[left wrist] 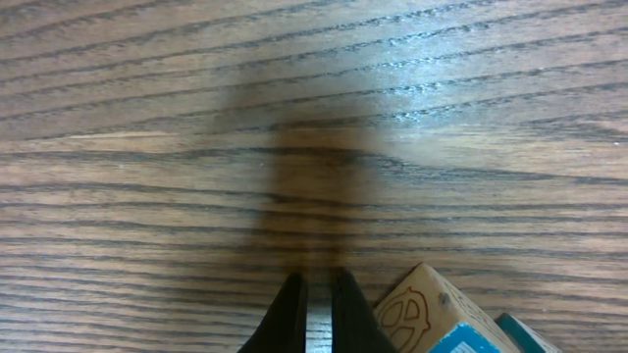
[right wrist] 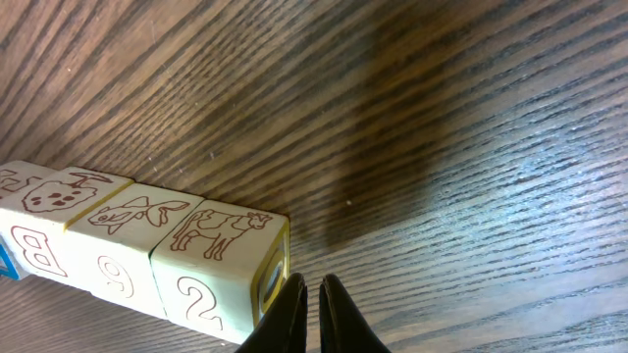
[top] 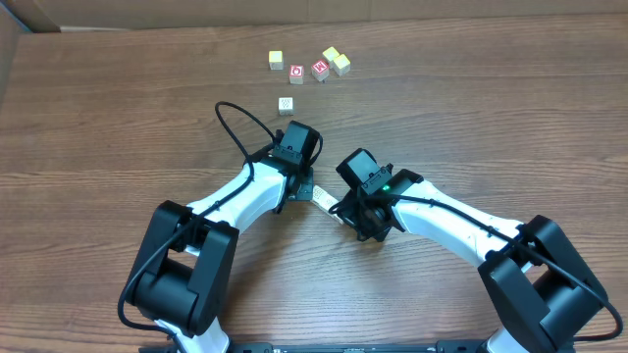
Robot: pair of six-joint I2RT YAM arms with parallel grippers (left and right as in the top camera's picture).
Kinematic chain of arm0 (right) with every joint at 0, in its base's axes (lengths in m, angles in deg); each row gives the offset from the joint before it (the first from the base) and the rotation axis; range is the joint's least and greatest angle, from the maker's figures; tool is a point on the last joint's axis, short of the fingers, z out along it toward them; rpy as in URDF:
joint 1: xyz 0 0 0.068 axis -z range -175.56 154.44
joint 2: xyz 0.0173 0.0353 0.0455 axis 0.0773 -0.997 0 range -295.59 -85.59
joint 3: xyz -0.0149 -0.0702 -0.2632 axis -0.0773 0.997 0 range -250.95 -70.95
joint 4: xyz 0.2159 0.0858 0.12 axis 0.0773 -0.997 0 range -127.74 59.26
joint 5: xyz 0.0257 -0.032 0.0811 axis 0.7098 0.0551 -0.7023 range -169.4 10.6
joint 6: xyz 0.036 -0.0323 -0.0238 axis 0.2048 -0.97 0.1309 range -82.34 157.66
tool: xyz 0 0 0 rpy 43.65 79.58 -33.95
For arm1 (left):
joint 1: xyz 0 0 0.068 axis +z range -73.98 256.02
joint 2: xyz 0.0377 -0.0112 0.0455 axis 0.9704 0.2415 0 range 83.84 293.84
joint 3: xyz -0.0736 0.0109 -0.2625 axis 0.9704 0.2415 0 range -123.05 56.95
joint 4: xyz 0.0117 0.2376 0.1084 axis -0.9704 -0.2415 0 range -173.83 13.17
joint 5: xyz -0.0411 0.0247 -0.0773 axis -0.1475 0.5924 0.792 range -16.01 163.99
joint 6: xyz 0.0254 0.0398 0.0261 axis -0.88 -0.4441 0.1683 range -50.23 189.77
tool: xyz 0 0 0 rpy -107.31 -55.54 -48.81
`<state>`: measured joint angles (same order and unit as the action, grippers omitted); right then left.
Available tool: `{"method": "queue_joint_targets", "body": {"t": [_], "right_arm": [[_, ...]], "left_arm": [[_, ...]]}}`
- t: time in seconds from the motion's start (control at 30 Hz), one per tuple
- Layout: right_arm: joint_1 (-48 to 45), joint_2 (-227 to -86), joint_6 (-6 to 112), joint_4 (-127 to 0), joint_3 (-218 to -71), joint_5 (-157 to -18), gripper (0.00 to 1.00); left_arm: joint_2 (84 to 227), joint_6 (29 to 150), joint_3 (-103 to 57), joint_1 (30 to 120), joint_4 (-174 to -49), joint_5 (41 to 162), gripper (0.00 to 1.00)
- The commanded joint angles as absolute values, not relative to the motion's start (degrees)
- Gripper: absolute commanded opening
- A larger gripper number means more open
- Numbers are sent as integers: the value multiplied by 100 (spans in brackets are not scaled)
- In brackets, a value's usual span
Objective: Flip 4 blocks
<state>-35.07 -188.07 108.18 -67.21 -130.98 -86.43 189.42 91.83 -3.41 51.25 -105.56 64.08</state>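
Blocks lie in one straight row on the tabletop, side against side, between the two arms. Their top faces show drawn animals, a cow at the end; the side faces show 2, 9 and B. The right pincer is closed to a thin slit and holds nothing, just beside the cow end. The left pincer is closed too and empty, near a blue-faced block. Well apart lie some loose cubes.

cow block shows "2"; middle block "9" or "6"; left block "b".
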Motion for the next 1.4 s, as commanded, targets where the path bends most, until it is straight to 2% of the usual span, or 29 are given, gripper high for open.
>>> {"method": "queue_joint_targets", "body": {"t": [0.0,0.57,0.83,0.93,1.03,1.37], "right_arm": [[-3546,-18665,10842,-6704,-13203,-8547,9],[-3546,-18665,10840,-6706,-13203,-8547,9],[-3546,-18665,10840,-6730,-13203,-8547,9],[-3546,-18665,10840,-6734,-13203,-8547,9],[-3546,-18665,10840,-6750,-13203,-8547,4],[-3546,-18665,10840,-6841,-13203,-8547,4]], "left_arm": [[18988,9118,-413,5103,-10596,6542,4],[18991,9116,-702,5103,-10821,6542,4],[18988,9111,-730,5136,-10830,6135,4],[18988,8974,-848,5195,-10865,6104,7],[18988,8678,-1172,5306,-11131,6413,5],[19067,8493,-1740,5623,-11573,7173,4]]}}
